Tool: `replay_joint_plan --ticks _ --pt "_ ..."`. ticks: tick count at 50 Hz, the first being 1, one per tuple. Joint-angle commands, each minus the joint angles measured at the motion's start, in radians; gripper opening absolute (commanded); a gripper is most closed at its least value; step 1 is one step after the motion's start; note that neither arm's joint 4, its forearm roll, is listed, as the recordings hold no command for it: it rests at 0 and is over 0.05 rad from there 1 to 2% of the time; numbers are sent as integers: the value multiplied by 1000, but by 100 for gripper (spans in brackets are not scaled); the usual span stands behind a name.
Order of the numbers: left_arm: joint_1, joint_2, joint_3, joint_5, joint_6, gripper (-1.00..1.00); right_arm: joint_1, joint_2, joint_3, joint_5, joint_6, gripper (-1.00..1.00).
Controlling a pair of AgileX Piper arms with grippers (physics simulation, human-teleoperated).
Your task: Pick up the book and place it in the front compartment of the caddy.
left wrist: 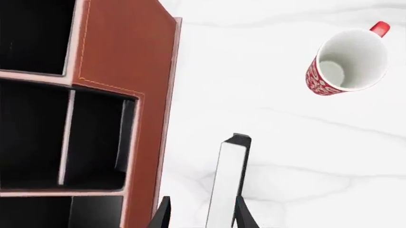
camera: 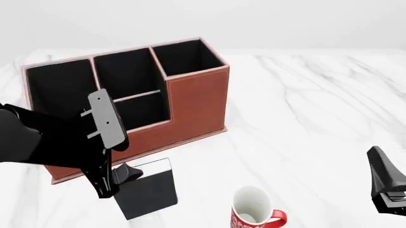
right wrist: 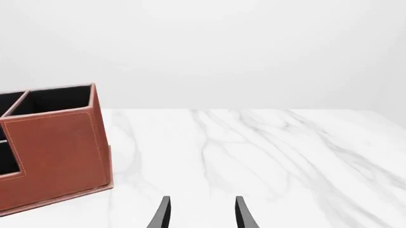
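Rendered tabletop scene, not a lived-in room: white marble-veined tabletop (camera: 317, 104) running to its far edge against a blank pale-grey backdrop (no walls, windows or furniture to read). Loosely office-like by its props: reddish-brown leather caddy (camera: 197, 102) toward the far left corner, black book (camera: 149, 190) near the front edge, red-and-white mug (camera: 254, 211) at the front edge. Flat shading, clean edges, uniform light, all typical of a simulator.
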Motion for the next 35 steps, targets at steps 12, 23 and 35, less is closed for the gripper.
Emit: replay_joint_plan --ticks 12,23,35 --pt "-19 27 12 -7 -1 100 0 -2 1 1 1 100" --pt "-42 61 26 -30 -22 100 0 -2 1 1 1 100" --pt "-57 86 30 -44 -34 100 0 -2 1 1 0 100"
